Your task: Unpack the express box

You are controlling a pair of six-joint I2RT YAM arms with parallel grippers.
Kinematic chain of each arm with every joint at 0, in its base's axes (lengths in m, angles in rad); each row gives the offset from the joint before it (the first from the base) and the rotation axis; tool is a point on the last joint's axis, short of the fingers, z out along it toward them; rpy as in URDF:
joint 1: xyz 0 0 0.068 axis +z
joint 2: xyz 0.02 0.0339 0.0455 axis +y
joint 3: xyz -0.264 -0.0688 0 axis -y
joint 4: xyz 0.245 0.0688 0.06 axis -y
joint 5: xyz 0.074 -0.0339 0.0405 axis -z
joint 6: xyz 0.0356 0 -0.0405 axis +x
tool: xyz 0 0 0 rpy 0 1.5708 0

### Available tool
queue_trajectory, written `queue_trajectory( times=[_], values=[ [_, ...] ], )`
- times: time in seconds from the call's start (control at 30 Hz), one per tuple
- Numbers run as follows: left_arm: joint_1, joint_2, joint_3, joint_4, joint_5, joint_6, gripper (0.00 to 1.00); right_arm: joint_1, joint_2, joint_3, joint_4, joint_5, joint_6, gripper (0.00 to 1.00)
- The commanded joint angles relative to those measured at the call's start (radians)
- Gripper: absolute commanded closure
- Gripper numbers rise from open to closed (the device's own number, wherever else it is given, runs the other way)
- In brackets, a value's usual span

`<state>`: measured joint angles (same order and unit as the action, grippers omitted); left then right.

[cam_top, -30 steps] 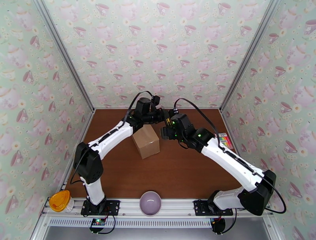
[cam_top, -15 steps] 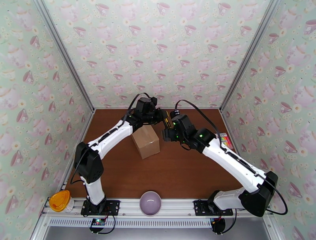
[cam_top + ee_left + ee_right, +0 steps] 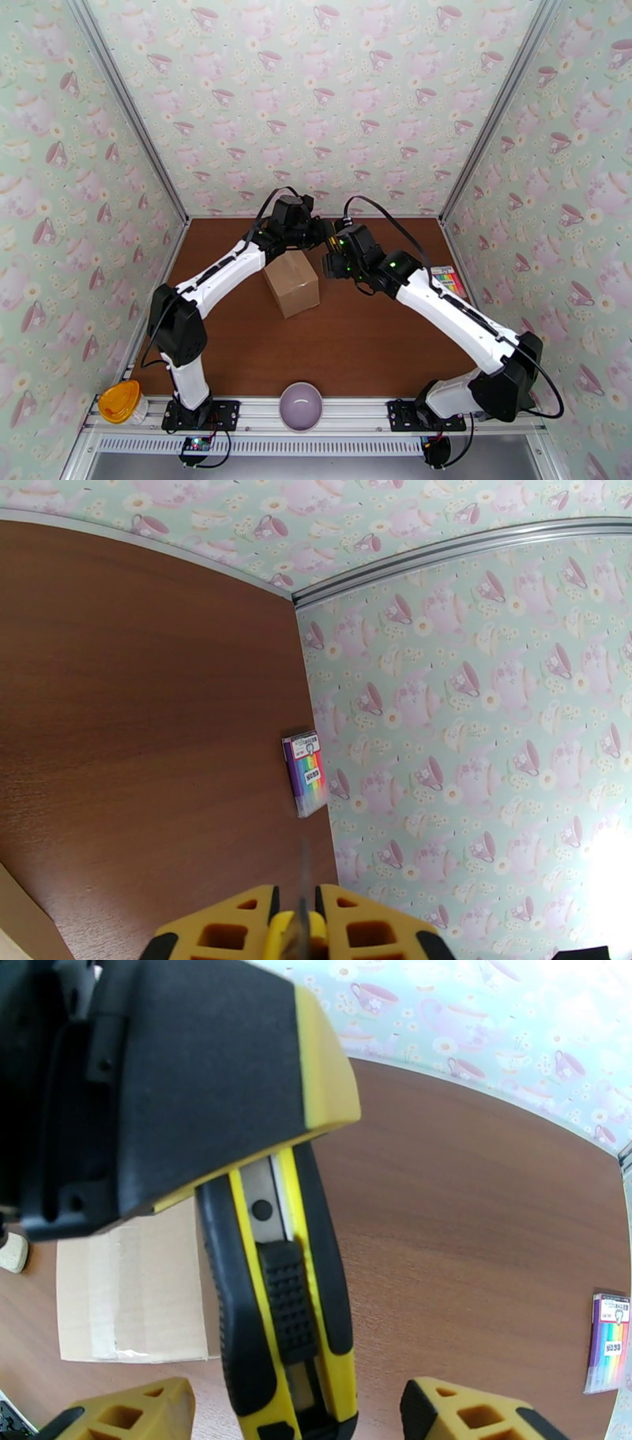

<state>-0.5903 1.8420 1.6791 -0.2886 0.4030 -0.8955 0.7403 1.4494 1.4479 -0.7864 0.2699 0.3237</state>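
left pincer (image 3: pixel 296 922) is clamped tight on a yellow-and-black box cutter (image 3: pixel 276 1299). right pincer (image 3: pixel 296 1418) is spread wide, a finger on either side of the cutter's handle with gaps showing. the express box (image 3: pixel 292 283) sits closed on the counter (image 3: pixel 355 347), just beside both pincers.

1. Express box (image 3: pixel 292 283): plain brown cardboard carton, rectangular, edges crisp and faces undented.
2. State: closed. The flaps lie flat and shut. In the right wrist view a glossy clear tape strip (image 3: pixel 103 1299) runs straight across the visible face along the seam, unbroken where it shows.
3. Pose: sits flat on the tabletop (image 3: pixel 355 339), level rather than tipped. It is turned a little, so its sides are not square to the tabletop edges.
4. Position: mid-depth on the tabletop, slightly left of centre, well apart from both side walls and from the near rail.
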Motion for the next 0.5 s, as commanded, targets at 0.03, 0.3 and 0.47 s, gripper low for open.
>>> queue_trajectory(
  times=[0.03, 0.3, 0.47],
  values=[
    [0.003, 0.001, 0.018, 0.016, 0.014, -0.023, 1.0, 0.007, 0.012, 0.034, 0.022, 0.038, -0.031, 0.25],
    [0.004, -0.018, 0.01, 0.014, 0.016, -0.025, 1.0, 0.005, 0.041, 0.034, 0.048, 0.034, -0.04, 0.34],
    [0.004, -0.02, 0.013, 0.017, 0.021, -0.029, 1.0, 0.005, 0.047, 0.034, 0.058, 0.039, -0.047, 0.43]
  ],
)
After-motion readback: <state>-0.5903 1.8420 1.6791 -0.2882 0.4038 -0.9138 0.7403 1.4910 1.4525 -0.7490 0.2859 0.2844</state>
